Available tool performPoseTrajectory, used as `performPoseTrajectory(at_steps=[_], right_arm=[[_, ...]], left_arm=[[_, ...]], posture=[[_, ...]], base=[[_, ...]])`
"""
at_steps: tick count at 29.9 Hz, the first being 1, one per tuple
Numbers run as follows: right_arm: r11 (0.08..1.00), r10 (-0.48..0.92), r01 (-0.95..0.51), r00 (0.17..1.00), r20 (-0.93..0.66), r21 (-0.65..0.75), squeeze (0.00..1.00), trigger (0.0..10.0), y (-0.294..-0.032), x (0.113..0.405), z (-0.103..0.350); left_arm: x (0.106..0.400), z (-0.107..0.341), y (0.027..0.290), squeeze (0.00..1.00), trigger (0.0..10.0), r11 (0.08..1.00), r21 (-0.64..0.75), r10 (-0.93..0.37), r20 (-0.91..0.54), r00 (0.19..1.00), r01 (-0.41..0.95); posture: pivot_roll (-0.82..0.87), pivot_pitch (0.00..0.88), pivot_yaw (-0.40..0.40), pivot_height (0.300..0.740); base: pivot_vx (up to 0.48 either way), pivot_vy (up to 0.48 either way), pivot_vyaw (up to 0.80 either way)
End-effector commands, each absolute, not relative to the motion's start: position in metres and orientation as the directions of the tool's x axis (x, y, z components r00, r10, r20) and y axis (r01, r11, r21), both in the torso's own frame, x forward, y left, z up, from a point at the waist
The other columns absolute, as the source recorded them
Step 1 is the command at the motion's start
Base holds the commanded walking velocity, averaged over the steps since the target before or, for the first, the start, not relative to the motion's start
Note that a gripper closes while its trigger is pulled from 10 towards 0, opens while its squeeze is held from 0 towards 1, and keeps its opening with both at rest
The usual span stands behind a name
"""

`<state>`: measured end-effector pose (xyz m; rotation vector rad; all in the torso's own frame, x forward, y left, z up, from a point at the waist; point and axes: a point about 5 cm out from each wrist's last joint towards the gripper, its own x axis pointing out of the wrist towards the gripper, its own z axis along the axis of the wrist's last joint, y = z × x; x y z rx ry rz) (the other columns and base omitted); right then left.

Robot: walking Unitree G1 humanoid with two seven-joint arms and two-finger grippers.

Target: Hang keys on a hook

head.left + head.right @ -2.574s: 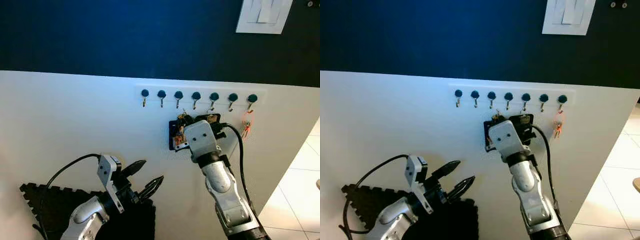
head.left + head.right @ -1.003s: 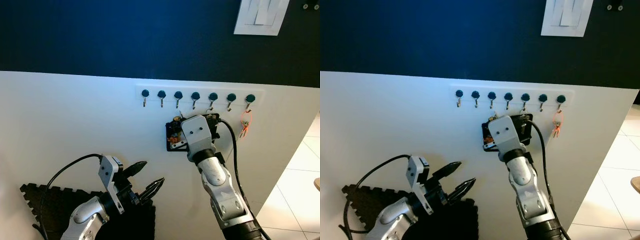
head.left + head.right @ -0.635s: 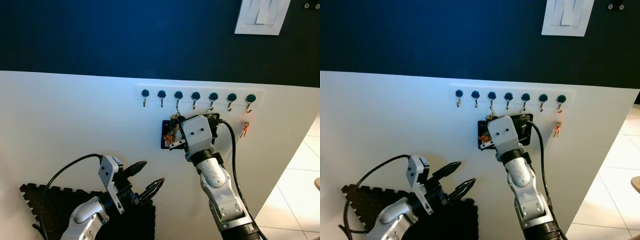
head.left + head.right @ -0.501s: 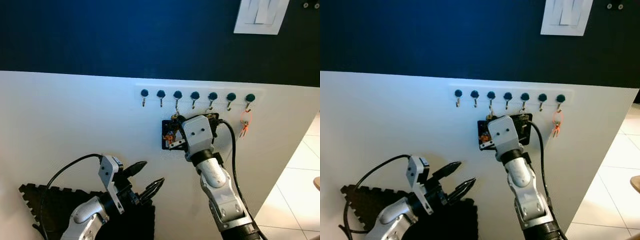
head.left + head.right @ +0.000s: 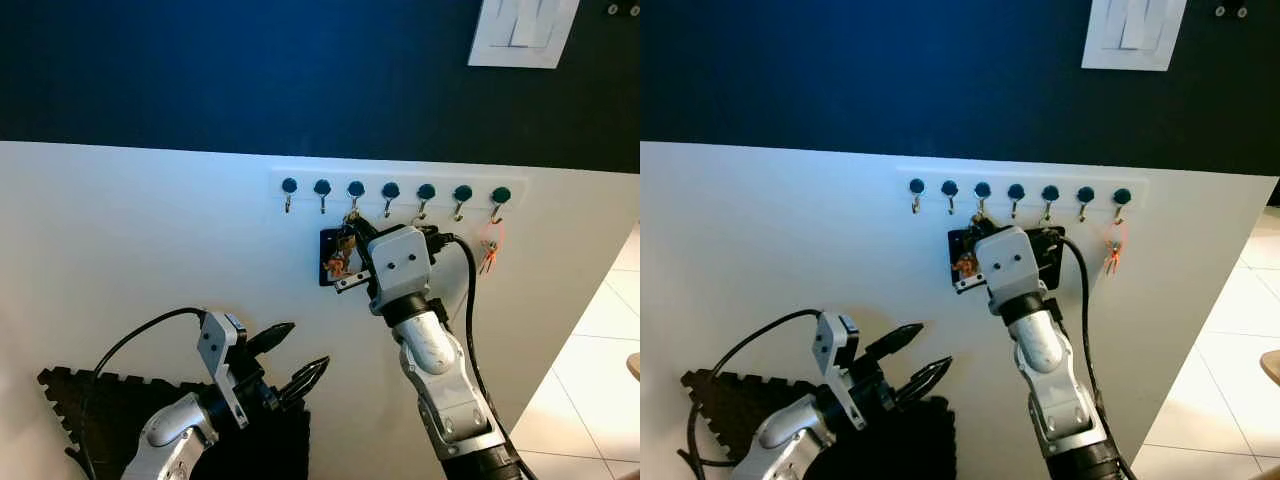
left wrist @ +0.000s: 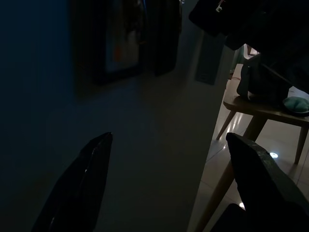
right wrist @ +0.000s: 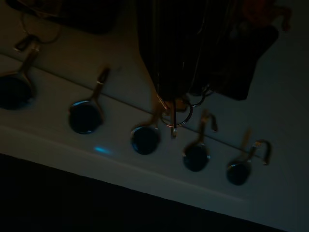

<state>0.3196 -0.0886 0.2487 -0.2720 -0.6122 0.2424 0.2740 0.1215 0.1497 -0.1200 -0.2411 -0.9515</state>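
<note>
Two silver jointed arms; black cables; each tool has long black fingers (image 5: pixel 268 338).

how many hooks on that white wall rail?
7 dark-knobbed metal hooks in one row on the white rail. None looks hidden.
</note>
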Motion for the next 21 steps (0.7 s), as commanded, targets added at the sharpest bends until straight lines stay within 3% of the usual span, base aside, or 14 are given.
performPoseTrajectory(at_steps=[1, 21], right_arm=[[0.93, 0.33, -0.166, 0.766, 0.551, -0.327, 0.0, 10.0, -0.083, 0.316, 0.253], [0.941, 0.286, -0.113, 0.773, 0.566, -0.32, 0.0, 10.0, -0.092, 0.322, 0.258]], left_arm=[[0.271, 0.146, 0.121, 0.0, 10.0, 0.564, 0.006, -0.804, 0.231, 0.547, 0.826], [0.272, 0.146, 0.122, 0.0, 10.0, 0.561, 0.011, -0.809, 0.223, 0.544, 0.828]], posture=[[0.05, 0.022, -0.008, 0.74], [0.05, 0.031, -0.003, 0.74]], base=[[0.0, 0.0, 0.0], [0.0, 0.0, 0.0]])
